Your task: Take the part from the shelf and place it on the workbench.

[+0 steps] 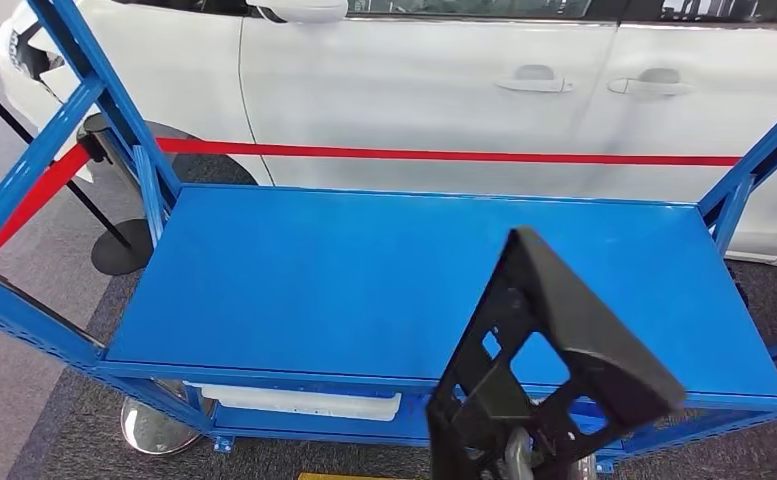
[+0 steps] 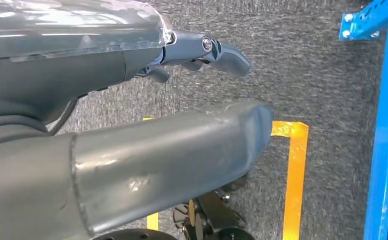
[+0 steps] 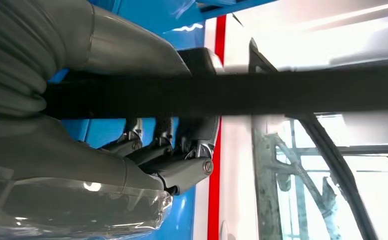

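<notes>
A black plastic part [image 1: 564, 340], triangular with open cut-outs, is held up over the front right edge of the blue shelf surface [image 1: 314, 280]. My right hand [image 1: 519, 455] grips its lower end, mostly hidden behind it. In the right wrist view the dark fingers [image 3: 182, 165] and the thumb of my right hand [image 3: 147, 150] clamp around a bar of the part [image 3: 281, 95]. My left hand [image 2: 132, 125] hangs low over the grey carpet, holding nothing, thumb and fingers [image 2: 226, 52] apart.
A white car [image 1: 414, 90] stands close behind the shelf, with a red barrier tape [image 1: 464, 155] along it. Blue uprights [image 1: 84, 100] frame both ends of the shelf. A white piece [image 1: 294, 400] lies on the lower level. Yellow floor tape [image 2: 296, 175] marks the carpet.
</notes>
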Controlling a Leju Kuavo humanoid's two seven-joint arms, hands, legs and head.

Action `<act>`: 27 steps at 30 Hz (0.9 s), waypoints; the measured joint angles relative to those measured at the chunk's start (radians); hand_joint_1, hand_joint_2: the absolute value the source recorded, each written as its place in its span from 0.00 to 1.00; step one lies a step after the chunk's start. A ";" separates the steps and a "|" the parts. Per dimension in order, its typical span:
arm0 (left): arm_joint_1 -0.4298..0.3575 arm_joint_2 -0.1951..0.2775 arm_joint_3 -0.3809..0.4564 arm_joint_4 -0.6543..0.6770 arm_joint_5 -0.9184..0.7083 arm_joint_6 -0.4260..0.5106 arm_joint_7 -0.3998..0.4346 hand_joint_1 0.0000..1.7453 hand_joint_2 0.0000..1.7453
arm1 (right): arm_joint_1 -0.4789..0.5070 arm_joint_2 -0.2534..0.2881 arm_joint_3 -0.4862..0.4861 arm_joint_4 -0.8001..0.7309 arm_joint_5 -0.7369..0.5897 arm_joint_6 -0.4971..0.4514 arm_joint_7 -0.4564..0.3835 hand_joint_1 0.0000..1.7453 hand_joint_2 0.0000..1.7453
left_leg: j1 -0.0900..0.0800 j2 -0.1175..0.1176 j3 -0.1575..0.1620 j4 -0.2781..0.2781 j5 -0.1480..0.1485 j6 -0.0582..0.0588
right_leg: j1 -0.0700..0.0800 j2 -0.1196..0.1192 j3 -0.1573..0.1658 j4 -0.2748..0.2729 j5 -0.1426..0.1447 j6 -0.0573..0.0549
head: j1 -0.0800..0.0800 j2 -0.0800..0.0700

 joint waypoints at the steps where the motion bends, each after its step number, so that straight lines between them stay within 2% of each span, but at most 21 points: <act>1: 0.000 -0.002 0.002 0.000 0.000 0.000 0.001 0.00 0.00 | 0.002 0.000 -0.003 0.000 -0.002 0.000 0.000 1.00 1.00 | 0.003 0.001 0.002 -0.006 0.004 0.005 | -0.001 0.000 -0.016 0.035 -0.024 0.006 | 0.002 0.000; 3: -0.001 -0.004 0.005 0.000 0.000 0.000 0.001 0.00 0.00 | 0.006 0.000 -0.008 0.000 -0.006 -0.001 0.001 1.00 1.00 | 0.004 0.003 -0.001 -0.008 0.007 0.010 | -0.007 0.000 -0.073 0.155 -0.089 0.014 | 0.006 0.000; 4: -0.001 -0.004 0.006 0.000 0.000 0.000 0.002 0.00 0.00 | 0.006 0.000 -0.010 0.000 -0.008 0.000 0.001 1.00 1.00 | 0.004 0.004 -0.001 -0.007 0.007 0.010 | -0.011 0.000 -0.102 0.212 -0.109 0.018 | 0.006 0.000; 5: 0.000 -0.005 0.007 0.000 0.000 0.000 0.002 0.00 0.00 | 0.007 0.000 -0.012 0.000 -0.009 0.000 0.002 1.00 1.00 | 0.004 0.004 -0.001 -0.007 0.006 0.009 | -0.014 0.000 -0.118 0.243 -0.111 0.021 | 0.006 0.000; 6: 0.000 -0.006 0.007 0.000 0.000 0.000 0.003 0.00 0.00 | 0.008 0.000 -0.014 0.000 -0.010 0.001 0.002 1.00 1.00 | 0.004 0.004 0.000 -0.007 0.006 0.008 | -0.018 0.000 -0.117 0.238 -0.094 0.023 | 0.006 0.000; 7: -0.001 -0.008 0.008 0.000 0.000 0.000 0.003 0.00 0.00 | 0.009 0.000 -0.014 0.000 -0.011 0.002 0.003 1.00 1.00 | 0.005 0.003 0.002 -0.006 0.005 0.006 | -0.021 0.000 -0.096 0.194 -0.060 0.024 | 0.007 0.000; 8: -0.001 -0.010 0.008 0.000 0.000 0.000 0.004 0.00 0.00 | 0.009 0.000 -0.015 0.000 -0.011 0.003 0.004 1.00 1.00 | 0.005 0.002 0.004 -0.005 0.003 0.004 | -0.024 -0.001 -0.062 0.126 -0.023 0.024 | 0.007 0.000; 10: -0.002 -0.013 0.009 0.000 0.000 0.000 0.004 0.00 0.00 | 0.009 0.000 -0.015 0.000 -0.012 0.006 0.005 1.00 1.00 | 0.002 0.000 0.006 -0.001 -0.003 -0.007 | -0.023 0.000 -0.008 0.011 0.017 0.019 | 0.007 0.000; 11: -0.002 -0.014 0.009 0.000 0.000 0.000 0.004 0.00 0.00 | 0.009 0.000 -0.015 0.000 -0.012 0.008 0.006 1.00 1.00 | 0.001 0.000 0.006 0.000 -0.004 -0.014 | -0.020 0.001 0.004 -0.015 0.022 0.015 | 0.006 0.000; 14: -0.004 -0.015 0.012 0.000 0.000 -0.001 0.005 0.00 0.00 | 0.010 0.001 -0.016 0.000 -0.014 0.012 0.007 1.00 1.00 | 0.003 0.000 0.007 -0.001 -0.007 -0.033 | -0.018 0.004 0.005 -0.025 0.023 -0.003 | 0.005 0.000; 15: -0.004 -0.016 0.012 0.000 0.000 -0.002 0.005 0.00 0.00 | 0.010 0.001 -0.016 0.000 -0.014 0.012 0.008 1.00 1.00 | 0.004 0.000 0.002 0.012 -0.018 -0.037 | -0.019 0.003 0.006 -0.028 0.025 -0.010 | 0.004 0.000; 16: -0.004 -0.016 0.013 0.000 0.000 -0.002 0.005 0.00 0.00 | 0.010 0.002 -0.017 0.000 -0.015 0.013 0.008 1.00 1.00 | 0.005 0.000 -0.011 0.044 -0.040 -0.041 | -0.021 0.002 0.007 -0.031 0.027 -0.016 | 0.002 0.000; 17: -0.004 -0.017 0.013 0.000 0.000 -0.002 0.005 0.00 0.00 | 0.010 0.002 -0.017 0.000 -0.016 0.013 0.008 1.00 1.00 | 0.006 0.001 -0.035 0.098 -0.072 -0.044 | -0.021 0.000 0.007 -0.033 0.027 -0.021 | 0.000 0.000; 19: -0.004 -0.018 0.013 0.000 0.000 -0.002 0.006 0.00 0.00 | 0.011 0.003 -0.017 0.000 -0.016 0.014 0.008 1.00 1.00 | 0.006 0.000 -0.097 0.233 -0.135 -0.047 | -0.016 -0.002 0.007 -0.032 0.025 -0.027 | -0.003 0.000; 20: -0.003 -0.018 0.014 0.000 -0.001 -0.002 0.007 0.00 0.00 | 0.011 0.003 -0.018 0.000 -0.016 0.015 0.008 1.00 1.00 | 0.006 0.000 -0.118 0.278 -0.146 -0.048 | -0.014 -0.002 0.008 -0.031 0.025 -0.028 | -0.003 0.000; 21: -0.002 -0.018 0.014 0.000 -0.001 -0.002 0.008 0.00 0.00 | 0.011 0.003 -0.018 0.000 -0.017 0.017 0.008 1.00 1.00 | 0.006 0.000 -0.121 0.285 -0.136 -0.047 | -0.012 -0.002 0.009 -0.030 0.024 -0.029 | -0.003 0.000; 22: -0.002 -0.018 0.014 0.000 -0.001 -0.002 0.009 0.00 0.00 | 0.011 0.003 -0.019 0.000 -0.018 0.019 0.008 1.00 1.00 | 0.006 0.000 -0.106 0.252 -0.108 -0.044 | -0.011 -0.002 0.011 -0.029 0.022 -0.029 | -0.003 0.000; 24: -0.003 -0.018 0.014 0.000 -0.002 -0.002 0.010 0.00 0.00 | 0.011 0.003 -0.021 0.000 -0.020 0.023 0.009 1.00 1.00 | 0.004 0.001 -0.045 0.120 -0.038 -0.035 | -0.007 0.000 0.014 -0.025 0.018 -0.027 | -0.003 0.000; 25: -0.004 -0.018 0.014 0.000 -0.003 -0.003 0.010 0.00 0.00 | 0.011 0.003 -0.022 0.000 -0.021 0.025 0.009 1.00 1.00 | 0.002 0.000 -0.021 0.063 -0.018 -0.030 | -0.005 0.000 0.014 -0.021 0.016 -0.024 | -0.003 0.000; 27: -0.005 -0.019 0.014 0.000 -0.004 -0.005 0.011 0.00 0.00 | 0.010 0.003 -0.024 0.000 -0.023 0.029 0.009 1.00 1.00 | -0.003 -0.001 -0.005 0.017 -0.012 -0.024 | -0.003 0.001 0.011 -0.019 0.014 -0.015 | -0.003 0.000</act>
